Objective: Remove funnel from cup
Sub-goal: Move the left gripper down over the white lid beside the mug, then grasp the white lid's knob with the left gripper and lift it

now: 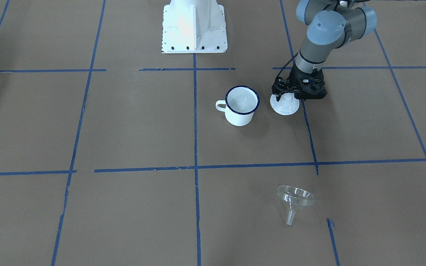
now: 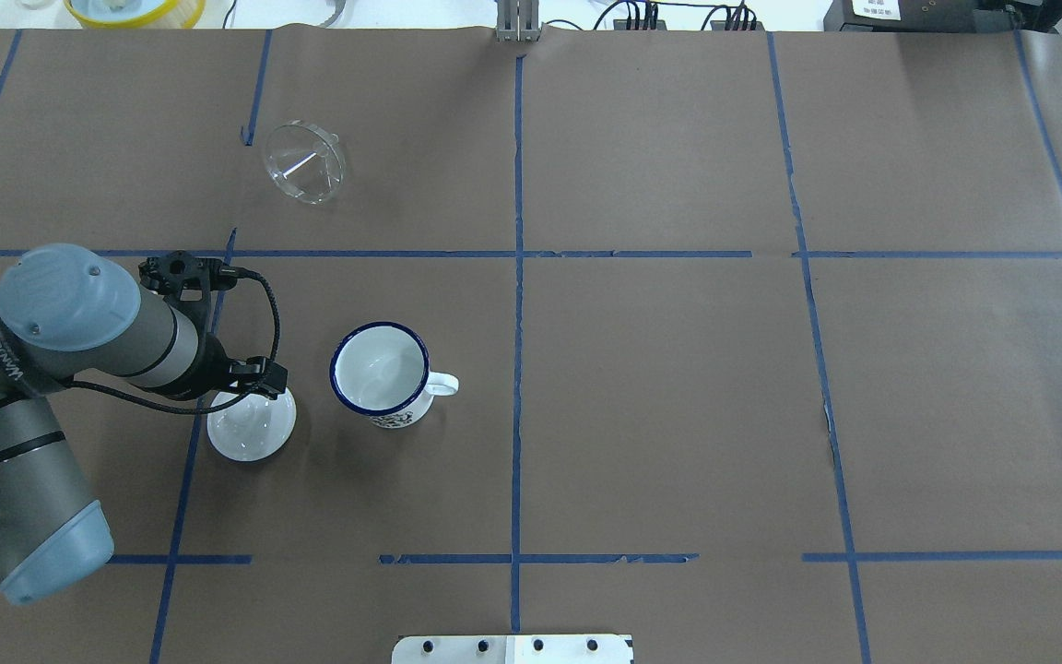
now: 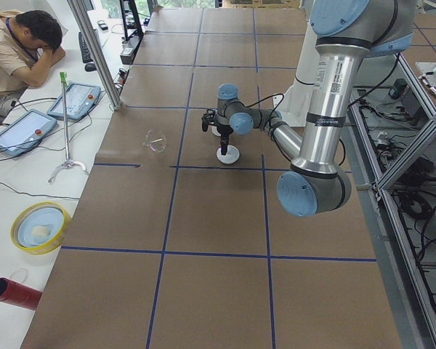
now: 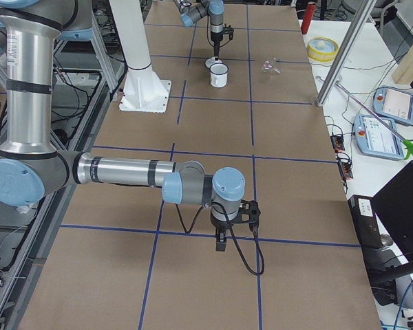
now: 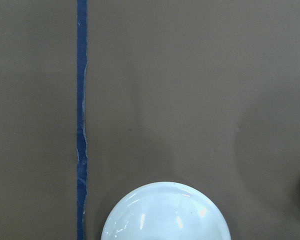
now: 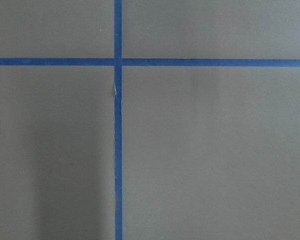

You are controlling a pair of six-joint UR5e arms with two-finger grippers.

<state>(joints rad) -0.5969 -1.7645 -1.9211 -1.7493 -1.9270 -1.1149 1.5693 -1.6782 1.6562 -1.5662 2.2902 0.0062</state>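
The clear funnel (image 1: 295, 201) lies on its side on the brown table, far from the cup, with nothing gripping it; it also shows in the overhead view (image 2: 304, 161). The white enamel cup (image 1: 240, 106) with a dark blue rim stands upright and empty (image 2: 381, 372). My left gripper (image 1: 287, 96) is lowered next to the cup, its fingers open above a white domed lid (image 1: 284, 107) that rests on the table. My right gripper (image 4: 221, 242) hangs over bare table far from these things; it is open.
The white lid (image 2: 252, 426) lies just left of the cup in the overhead view, and its edge shows in the left wrist view (image 5: 165, 212). The robot's white base (image 1: 193, 27) stands behind the cup. Blue tape lines cross the brown table.
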